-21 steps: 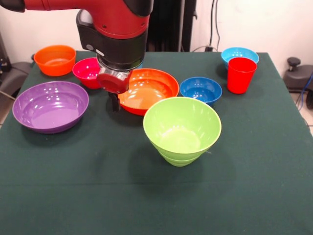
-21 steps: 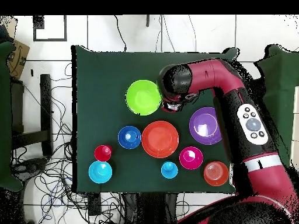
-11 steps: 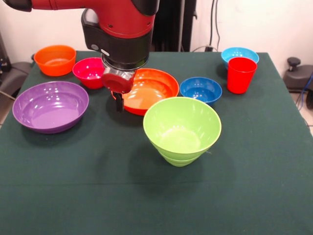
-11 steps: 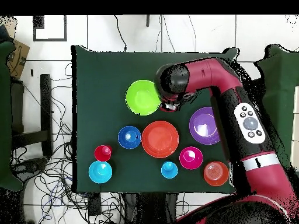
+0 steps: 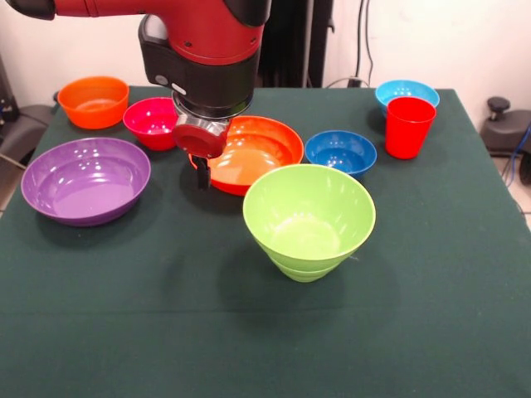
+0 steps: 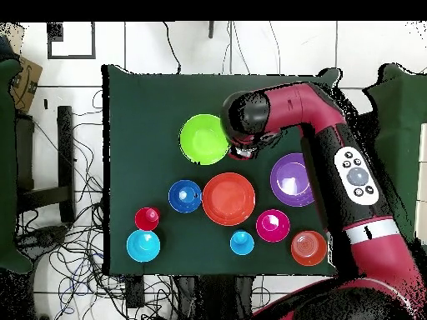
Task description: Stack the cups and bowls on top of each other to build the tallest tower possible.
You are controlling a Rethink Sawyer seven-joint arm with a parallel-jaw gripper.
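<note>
Presently, reading the front view as a clock with twelve at the far edge:

1. The gripper [image 5: 202, 172] hangs well above the table just outside the large orange bowl [image 5: 249, 153], at about eight o'clock on its rim. I cannot tell whether it is parted or closed, and nothing appears to be carried. That rim is my guess for the next grasp.
2. No real tower stands yet. The large lime green bowl [image 5: 309, 217] sits toward six o'clock of the table [image 5: 124, 332]. A second green band under its base suggests a smaller bowl nested there, so it seems the likeliest base.
3. Descend straight onto the orange wall so the rim is straddled. A sideways approach could push this glossy bowl toward the dark blue bowl [image 5: 340, 152] at its three o'clock.
4. Lift clear before travelling, since the magenta bowl [image 5: 152, 120] sits close at ten o'clock.
5. Keep wide bowls low. The purple bowl [image 5: 85, 180] at nine o'clock should go in early. The small orange bowl [image 5: 93, 101] at eleven comes later.
6. Save the red cup [image 5: 409, 126] at two o'clock for the top. It stands just in front of the light blue bowl [image 5: 406, 89].
7. Centre each piece before release, because an off-centre bowl will probably slide.
</note>
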